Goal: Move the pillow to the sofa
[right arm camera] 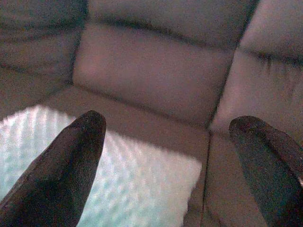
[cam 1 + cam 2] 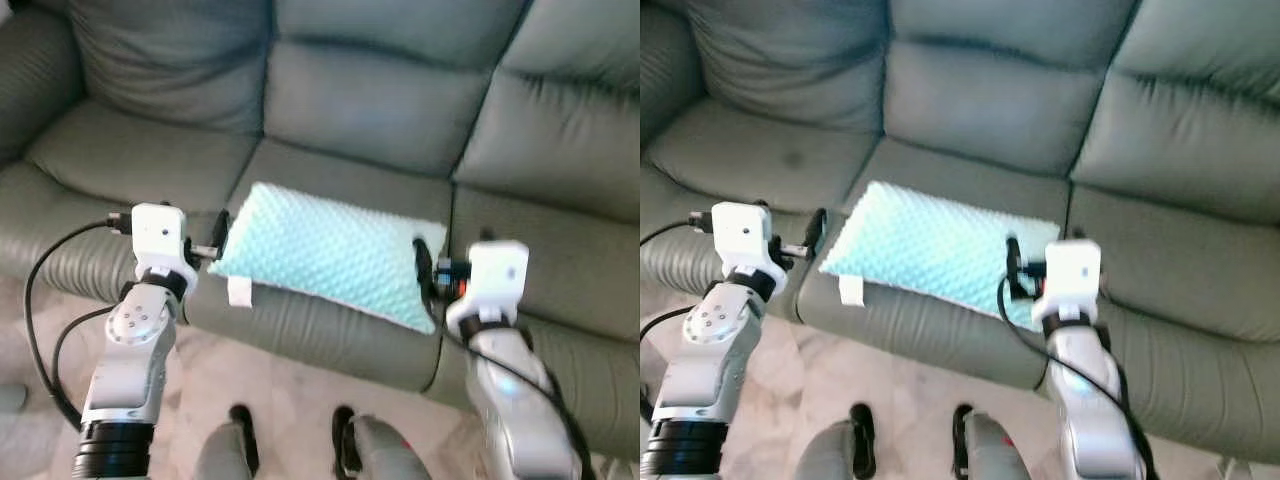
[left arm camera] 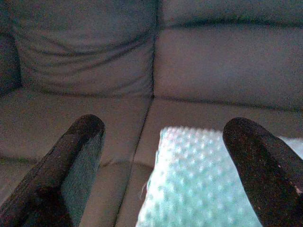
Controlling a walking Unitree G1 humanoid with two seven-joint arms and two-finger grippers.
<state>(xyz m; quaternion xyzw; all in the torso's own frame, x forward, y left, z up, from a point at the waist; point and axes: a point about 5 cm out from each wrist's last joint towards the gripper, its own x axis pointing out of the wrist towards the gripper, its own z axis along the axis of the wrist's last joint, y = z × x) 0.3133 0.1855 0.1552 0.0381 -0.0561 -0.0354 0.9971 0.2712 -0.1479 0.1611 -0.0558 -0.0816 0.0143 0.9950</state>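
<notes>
Pillow: where the middle seat cushion of the sofa meets its front edge, a pale mint-green rectangular pillow of dimpled plush fabric (image 2: 330,255) is seen lying flat, set at a slant, with one corner pushed out past the seat's front lip.
Pillow tag: a small white label (image 2: 239,291) is seen hanging from the pillow's near left corner, over the sofa's front.
Left gripper: the left gripper (image 2: 214,242) is held level at the pillow's left end, its two long black fingers spread wide apart; nothing is held between them, and in the left wrist view the pillow's corner (image 3: 199,184) is seen lying between and beyond the fingers (image 3: 78,165).
Right gripper: the right gripper (image 2: 425,262) is held at the pillow's right end, its fingers likewise spread wide with nothing gripped; in the right wrist view the pillow's far corner (image 1: 142,182) is framed between the two fingers (image 1: 66,170).
Sofa: a grey-green upholstered three-seat sofa with soft creased cushions (image 2: 380,105) is seen carrying the pillow on its centre seat.
Floor: pale marbled tile (image 2: 290,385) is seen in front of the sofa, between the two silver arms.
</notes>
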